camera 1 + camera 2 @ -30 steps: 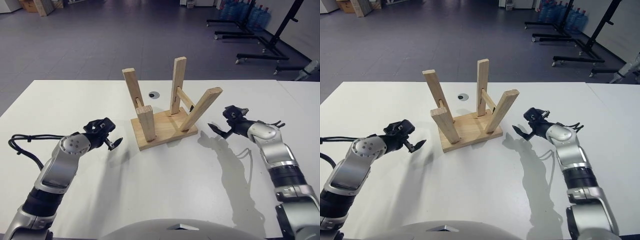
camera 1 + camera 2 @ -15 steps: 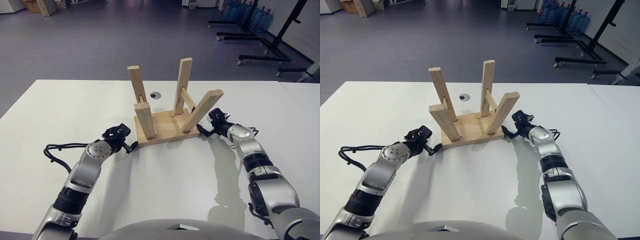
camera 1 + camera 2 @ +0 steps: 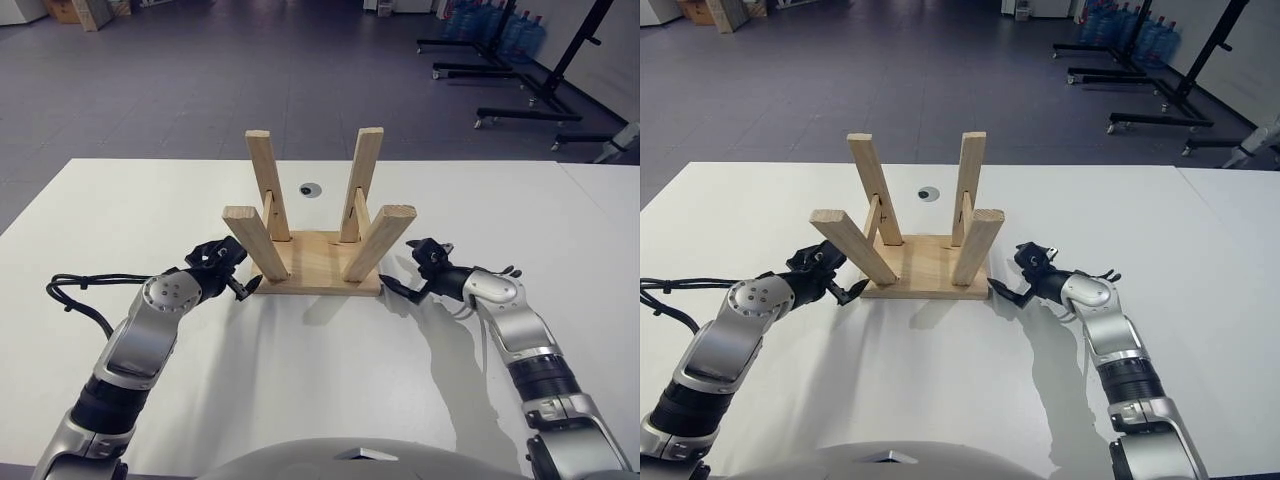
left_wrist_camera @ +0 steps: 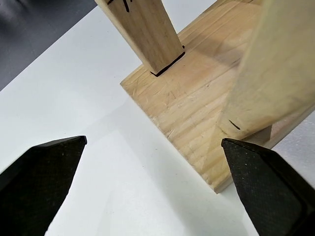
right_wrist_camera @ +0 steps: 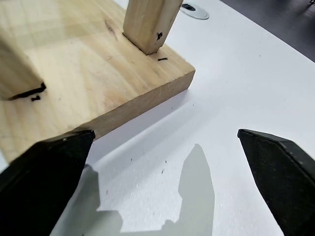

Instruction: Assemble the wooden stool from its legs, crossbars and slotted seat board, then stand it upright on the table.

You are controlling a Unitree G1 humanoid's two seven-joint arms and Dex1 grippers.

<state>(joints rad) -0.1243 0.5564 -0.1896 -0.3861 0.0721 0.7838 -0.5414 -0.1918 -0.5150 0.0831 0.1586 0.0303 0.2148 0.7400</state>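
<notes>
Stool (image 3: 318, 262) inverted on table (image 3: 330, 380), legs up. Left gripper (image 3: 245, 281) just beside seat's left edge, right gripper (image 3: 399, 272) just beside right edge. Both sets of fingers apart.

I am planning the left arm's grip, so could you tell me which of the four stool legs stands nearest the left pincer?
The front leg on the robot's left, which leans outward toward the left pincer; the rest stand farther off.

No text, label or number can be read. A few small black marks (image 5: 162, 59) sit on the seat board (image 5: 74, 59) beside the base of a leg (image 5: 147, 19), too scrawled to read as characters.
</notes>
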